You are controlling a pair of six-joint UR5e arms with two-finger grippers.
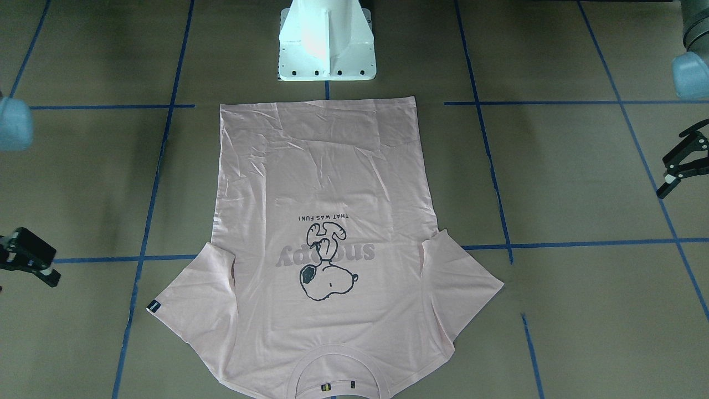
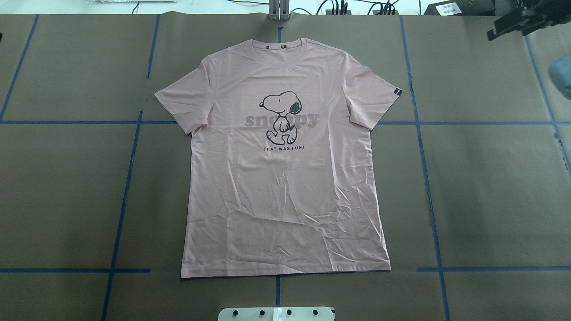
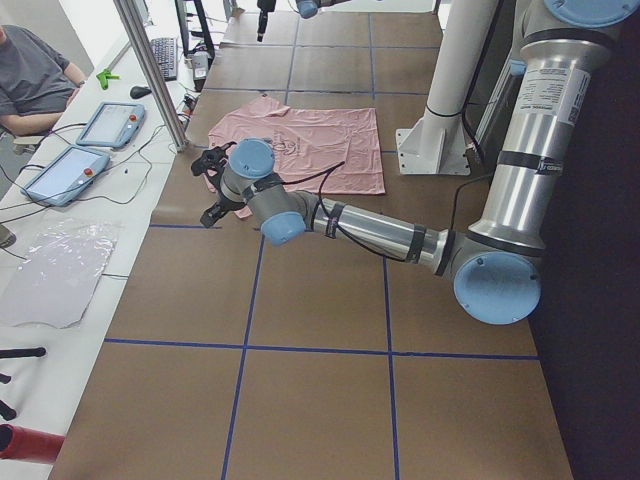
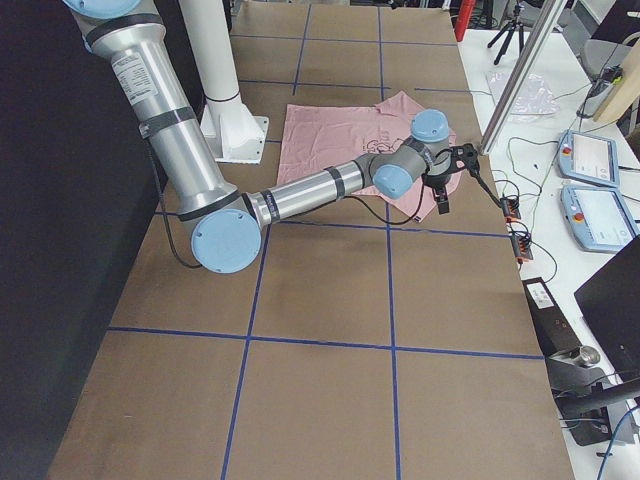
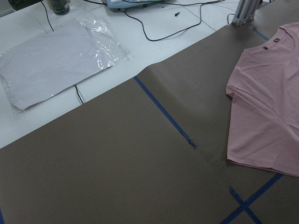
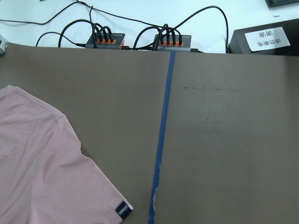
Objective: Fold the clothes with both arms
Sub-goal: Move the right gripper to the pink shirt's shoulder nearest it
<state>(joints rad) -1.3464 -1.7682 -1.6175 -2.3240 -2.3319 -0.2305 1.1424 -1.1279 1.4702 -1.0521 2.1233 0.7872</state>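
At centre of counter (image 2: 490, 200), flat, print up: pink T-shirt (image 2: 285, 178). Left fingers (image 1: 695, 133) and right fingers (image 1: 41, 269) spread wide, empty, well apart from sleeves (image 2: 183, 100). Judged best: pinch both sleeves together, fold inward evenly, mind wrinkled hem (image 2: 285, 266). Right fingers partly cut off in front view.

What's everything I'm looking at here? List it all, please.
T-shirt: one, pale pink with dark Snoopy print, flat mid-table.
Table cover: one, brown, blue tape lines, under shirt.
Pedestal: one, white, by the shirt's hem.
Tablets: two, grey, on the white side bench.
Plastic bag: one, clear, same bench.
Cable hubs: two, black, beyond the collar-side edge.
Person: one, grey shirt, beside the tablets.
Left arm, right arm: two, silver, blue caps, flanking the shirt.
Left end effector, right end effector: two, black, open, off the shirt.
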